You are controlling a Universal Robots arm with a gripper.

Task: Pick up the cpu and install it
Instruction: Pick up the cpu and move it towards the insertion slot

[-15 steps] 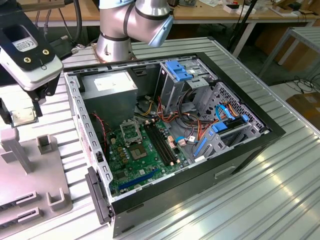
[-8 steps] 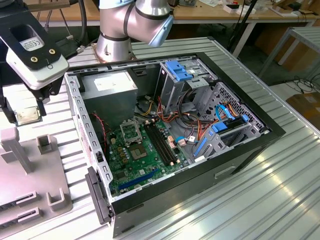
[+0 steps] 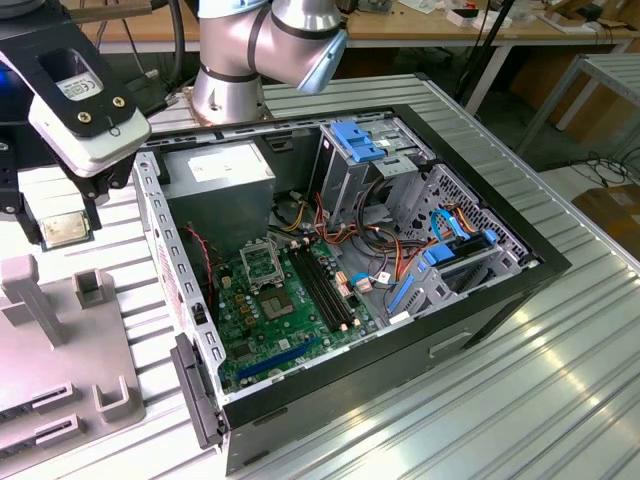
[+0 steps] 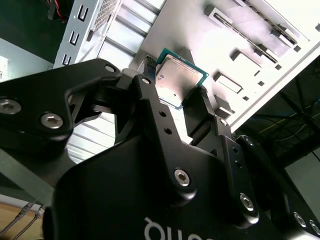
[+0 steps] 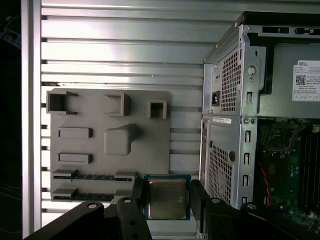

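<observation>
Gripper [image 5: 167, 190]: clenched on the cpu [image 5: 166, 201], with one finger on each opposite edge.
Cpu: between the fingertips, silvery face up.
Fixture plate [image 5: 150, 145]: grey, just beyond the fingertips.
Computer case [image 5: 227, 125]: open, beside the gripper, with the socket [image 3: 262, 265] inside.

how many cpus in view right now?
1. The cpu is held in the end effector, outside the computer case, near the grey fixture plate. The socket inside the case is empty.
</observation>
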